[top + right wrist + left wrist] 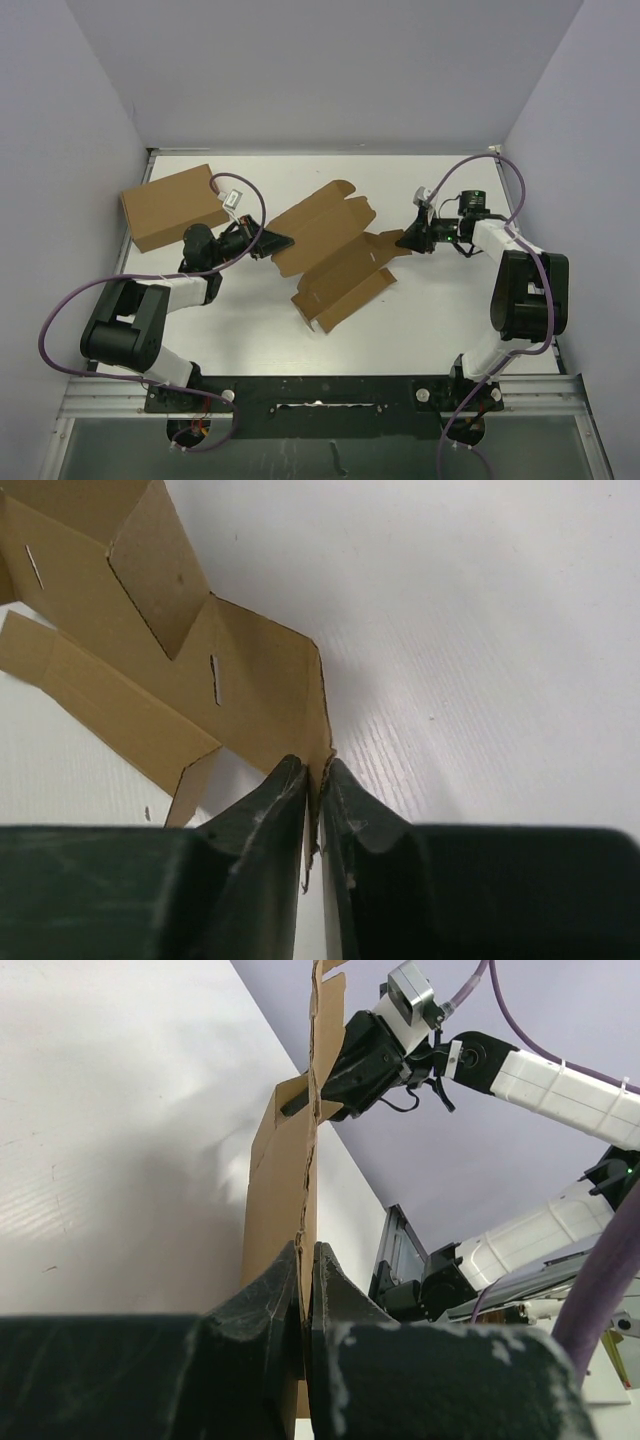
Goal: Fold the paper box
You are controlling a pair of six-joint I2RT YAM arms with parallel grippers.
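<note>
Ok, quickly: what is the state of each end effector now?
Left end effector: closed, holding an edge of the box.
Right end effector: closed, holding another edge of the box.

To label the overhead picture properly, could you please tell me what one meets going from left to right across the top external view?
Plain cardboard box → left tool → paper box, pinched at its left and right edges by the two tools → right tool.
</note>
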